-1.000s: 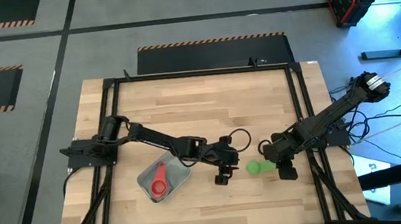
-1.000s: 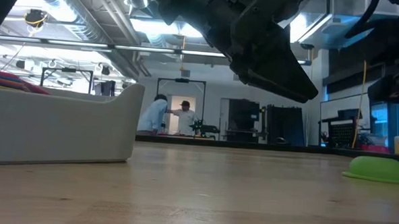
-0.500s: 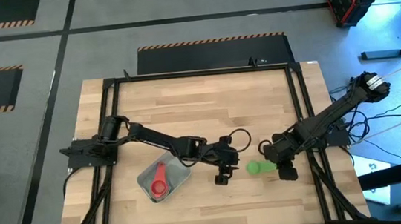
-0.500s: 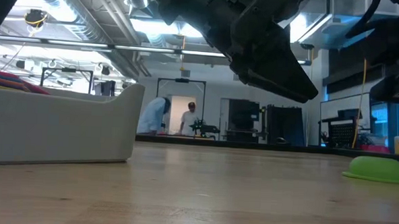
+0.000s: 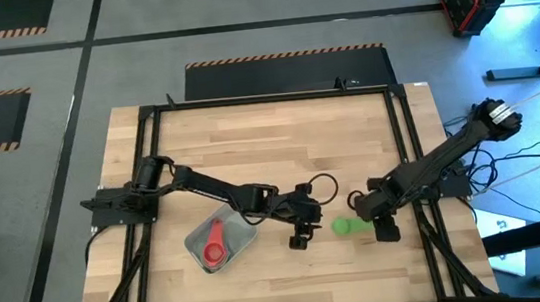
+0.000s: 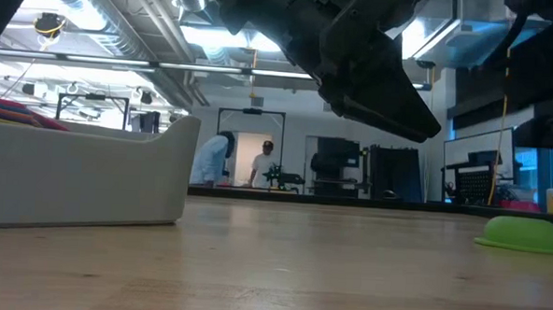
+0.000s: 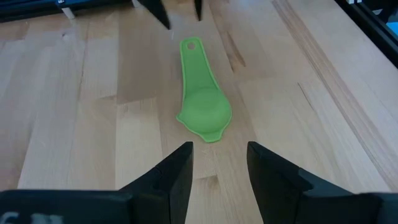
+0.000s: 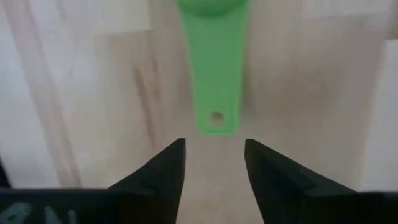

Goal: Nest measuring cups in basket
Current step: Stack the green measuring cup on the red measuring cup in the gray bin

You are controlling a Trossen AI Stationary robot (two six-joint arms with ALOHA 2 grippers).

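Observation:
The green measuring cup (image 5: 343, 227) lies mouth down on the wood, its rim and flat handle on the table. My left gripper (image 7: 219, 165) stands open just short of its bowl (image 7: 204, 112). My right gripper (image 8: 214, 162) stands open, pointing steeply down, just short of the handle's holed end (image 8: 216, 118). Neither gripper touches the cup. To the left stands the pale basket (image 5: 194, 241) with a pink-red cup (image 5: 214, 245) lying in it. In the low view the basket's wall (image 6: 89, 175) is at the left and the green cup (image 6: 525, 233) at the right.
Black frame rails run along the table's left and right sides (image 5: 413, 156). A dark cable loop (image 5: 324, 184) lies beyond my left gripper. Bare wood stretches across the table's far half (image 5: 269, 141). People stand in the room behind (image 6: 225, 160).
My right gripper has tipped a little over the handle end of the green cup. The cup lies where it was, and my left gripper has kept still.

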